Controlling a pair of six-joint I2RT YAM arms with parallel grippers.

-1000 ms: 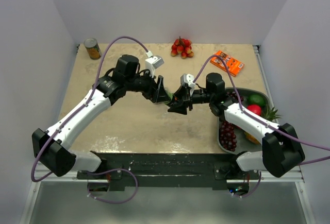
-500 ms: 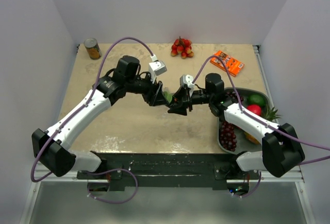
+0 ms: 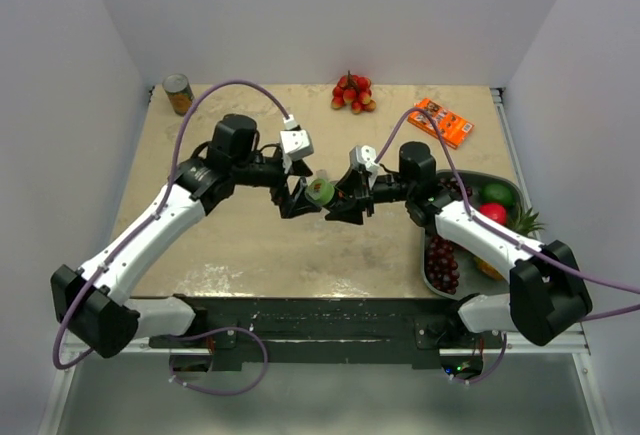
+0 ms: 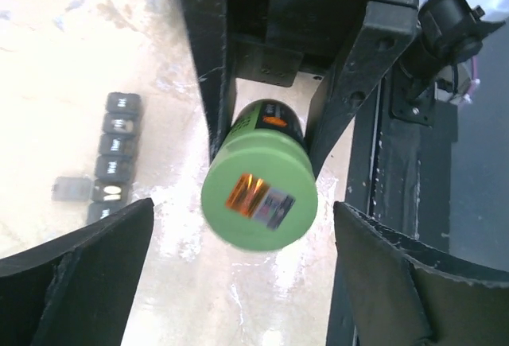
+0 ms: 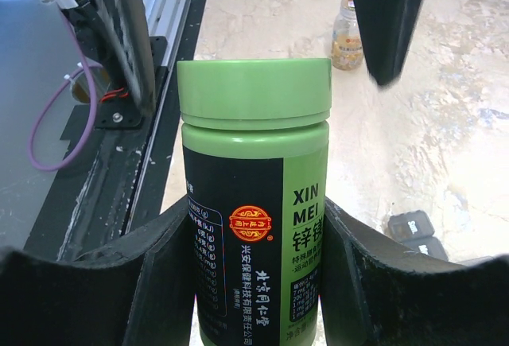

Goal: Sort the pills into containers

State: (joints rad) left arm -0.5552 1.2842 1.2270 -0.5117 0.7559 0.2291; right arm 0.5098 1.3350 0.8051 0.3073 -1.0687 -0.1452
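Grip on the green cap (image 4: 258, 196) is gone: my left gripper (image 3: 296, 201) has just spread its fingers wide. That cap still sits on the bottle (image 5: 254, 203), which my right gripper (image 3: 342, 205) holds clamped. Beyond, the grey container strip (image 4: 118, 155) lies on the table (image 3: 250, 245). I reckon another twist is needed.

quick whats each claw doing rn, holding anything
left claw: open, holding nothing, fingers spread wide either side of the green bottle's cap
right claw: shut on the green bottle's body
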